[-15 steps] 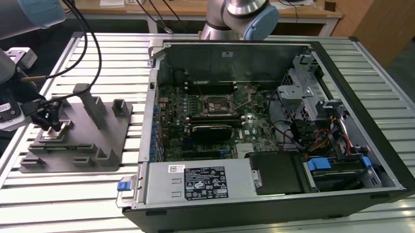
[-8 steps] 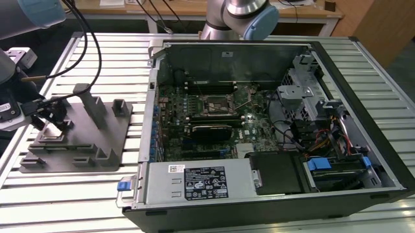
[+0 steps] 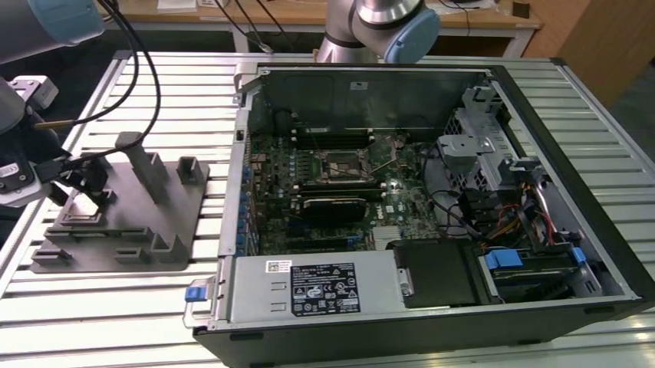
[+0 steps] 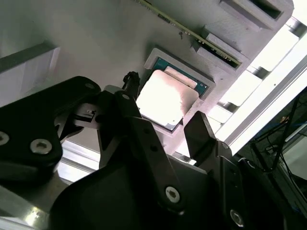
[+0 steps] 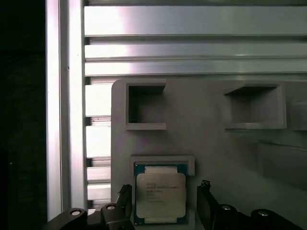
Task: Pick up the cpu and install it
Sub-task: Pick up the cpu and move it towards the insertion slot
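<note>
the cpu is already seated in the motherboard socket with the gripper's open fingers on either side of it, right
Not in the socket. The cpu lies in a shallow recess of the grey fixture, as the first wrist view shows; the motherboard socket is a separate thing in the exterior view. The rest holds: the gripper has its fingers open, one on either side of the cpu.

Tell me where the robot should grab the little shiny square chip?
Probably by its two opposite side edges, from straight above. The cpu lies flat, face up, in a shallow pocket of the grey fixture, so only its thin edges offer a pinch. The open gripper straddles it.
</note>
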